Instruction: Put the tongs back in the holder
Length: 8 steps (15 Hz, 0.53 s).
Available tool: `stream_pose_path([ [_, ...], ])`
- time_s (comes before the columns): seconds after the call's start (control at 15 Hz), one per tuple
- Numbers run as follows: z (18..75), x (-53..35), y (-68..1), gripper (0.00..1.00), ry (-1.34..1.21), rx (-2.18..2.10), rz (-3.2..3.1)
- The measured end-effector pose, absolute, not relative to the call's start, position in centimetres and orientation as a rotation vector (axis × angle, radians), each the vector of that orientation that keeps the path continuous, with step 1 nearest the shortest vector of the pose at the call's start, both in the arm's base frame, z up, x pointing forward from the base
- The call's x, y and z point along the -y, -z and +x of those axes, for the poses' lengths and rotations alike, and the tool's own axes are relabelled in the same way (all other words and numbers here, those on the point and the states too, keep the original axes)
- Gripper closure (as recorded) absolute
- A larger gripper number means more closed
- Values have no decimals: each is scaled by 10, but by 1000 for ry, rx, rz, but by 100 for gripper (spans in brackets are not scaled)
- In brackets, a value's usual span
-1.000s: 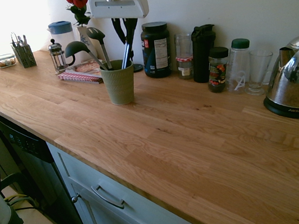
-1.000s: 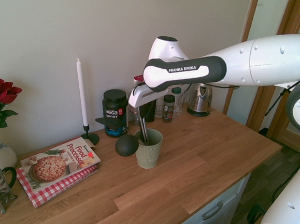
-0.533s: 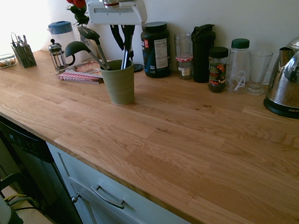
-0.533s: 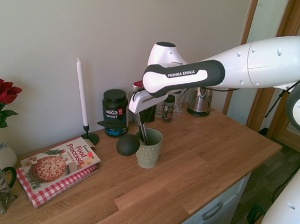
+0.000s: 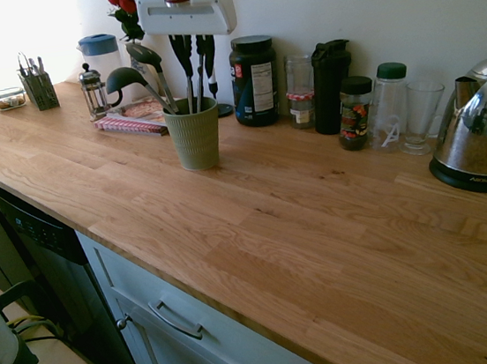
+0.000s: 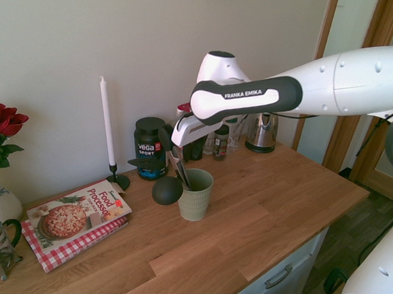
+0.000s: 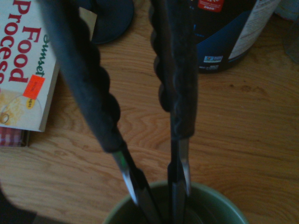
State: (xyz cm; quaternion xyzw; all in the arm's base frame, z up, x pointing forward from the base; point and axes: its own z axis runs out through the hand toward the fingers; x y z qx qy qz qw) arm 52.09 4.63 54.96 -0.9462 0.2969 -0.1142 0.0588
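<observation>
My fingers hang spread above the sage-green holder, one on either side of the tongs' black-sleeved arms. From here I can't quite tell whether either finger touches them. The tongs stand upright in the holder with their two arms splayed apart, as the wrist view shows. Beside them in the holder lean a dark ladle and a slotted spatula. The holder sits on the wooden counter, near the cookbook and the black supplement tub.
</observation>
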Motion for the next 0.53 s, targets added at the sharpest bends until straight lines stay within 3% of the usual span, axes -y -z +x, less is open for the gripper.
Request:
stream_pose_path([
  [0.27,476,-2,-581,0,164,-1125,-2898],
  [0.53,458,44,-532,0,24,-1168,-2904],
])
